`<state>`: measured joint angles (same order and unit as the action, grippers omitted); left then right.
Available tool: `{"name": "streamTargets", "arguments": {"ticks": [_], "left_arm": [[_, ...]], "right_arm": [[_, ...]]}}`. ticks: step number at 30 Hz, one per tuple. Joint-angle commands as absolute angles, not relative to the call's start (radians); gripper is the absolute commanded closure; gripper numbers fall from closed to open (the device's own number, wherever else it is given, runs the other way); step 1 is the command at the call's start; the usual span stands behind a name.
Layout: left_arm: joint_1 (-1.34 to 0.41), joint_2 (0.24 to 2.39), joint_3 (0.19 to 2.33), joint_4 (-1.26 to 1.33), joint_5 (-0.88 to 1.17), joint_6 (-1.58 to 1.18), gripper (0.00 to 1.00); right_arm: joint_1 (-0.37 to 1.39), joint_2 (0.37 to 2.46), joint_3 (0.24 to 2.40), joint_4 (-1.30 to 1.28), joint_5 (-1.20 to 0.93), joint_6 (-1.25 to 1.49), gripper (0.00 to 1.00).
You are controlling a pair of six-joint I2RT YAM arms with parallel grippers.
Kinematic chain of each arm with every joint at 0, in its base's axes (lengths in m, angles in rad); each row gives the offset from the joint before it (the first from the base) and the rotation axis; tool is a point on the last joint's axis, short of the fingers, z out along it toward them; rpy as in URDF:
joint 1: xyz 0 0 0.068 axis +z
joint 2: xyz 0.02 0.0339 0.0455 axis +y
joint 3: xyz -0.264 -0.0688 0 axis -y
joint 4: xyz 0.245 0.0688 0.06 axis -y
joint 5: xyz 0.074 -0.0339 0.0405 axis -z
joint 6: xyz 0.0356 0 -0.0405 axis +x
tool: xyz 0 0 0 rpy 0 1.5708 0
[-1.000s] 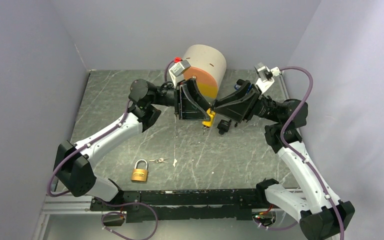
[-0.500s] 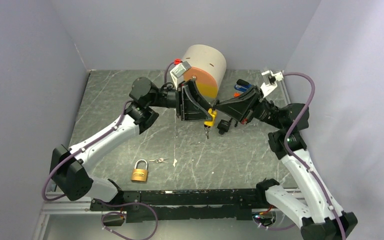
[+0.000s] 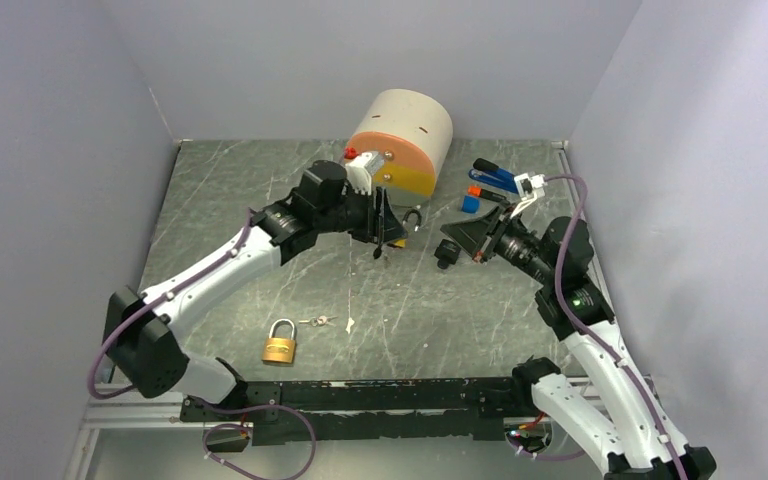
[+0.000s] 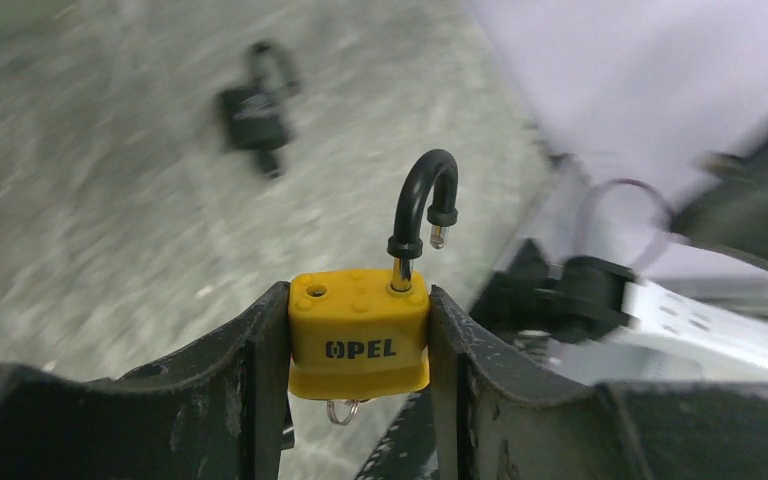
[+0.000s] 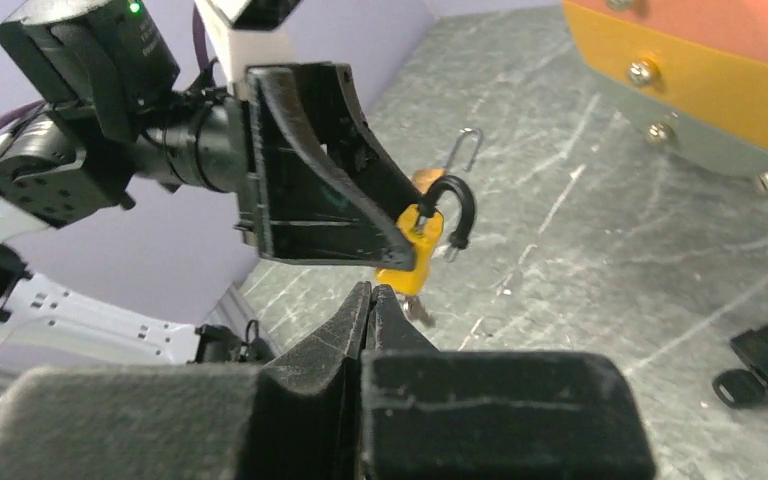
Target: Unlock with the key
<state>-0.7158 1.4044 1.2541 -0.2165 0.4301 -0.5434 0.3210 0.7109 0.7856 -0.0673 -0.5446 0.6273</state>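
Closest to my bases, a brass padlock [image 3: 279, 345] lies flat on the grey table [image 3: 220, 200], shackle closed, with a few small keys [image 3: 320, 321] just beside it on the right.

Further out, over the middle of the table, my left gripper [image 4: 358, 295] is clamped on a yellow padlock [image 4: 358, 345], one finger pressed to each side of its body. Its black shackle [image 4: 420, 200] stands out of the body, the short leg free of its hole. A small metal ring [image 4: 340, 408] shows under the body.

My right gripper [image 5: 370, 295] sits off to the right of that, apart from the yellow padlock, its jaws pressed together with nothing between them.

On the table between the two grippers lies a black padlock [image 3: 447, 256].

Beyond it, near the back right corner, are some blue pieces [image 3: 490, 180]. At the back wall a pale drum [image 3: 405, 140] lies on its side, its round orange and yellow face turned towards me.
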Motion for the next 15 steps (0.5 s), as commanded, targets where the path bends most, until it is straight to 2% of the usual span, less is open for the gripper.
{"name": "streamTargets", "arguments": {"ticks": [1,3,6,9,15], "left_arm": [[-0.707,1.483,1.347,-0.427,0.111,-0.519,0.97],[-0.705,1.537,1.37,-0.451,0.091,-0.524,0.97],[-0.702,1.617,1.393,-0.45,0.127,-0.526,0.97],[-0.701,1.712,1.433,-0.471,0.164,-0.541,0.97],[-0.704,1.874,1.486,-0.506,0.132,-0.623,0.97]], "right_arm": [[0.321,0.747,0.803,-0.167,-0.377,0.603,0.93],[0.32,0.778,0.827,-0.268,-0.286,0.6,0.75],[0.319,0.807,0.849,-0.328,-0.236,0.59,0.57],[0.318,0.803,0.841,-0.326,-0.236,0.594,0.5],[0.319,0.792,0.834,-0.371,-0.19,0.592,0.48]]}}
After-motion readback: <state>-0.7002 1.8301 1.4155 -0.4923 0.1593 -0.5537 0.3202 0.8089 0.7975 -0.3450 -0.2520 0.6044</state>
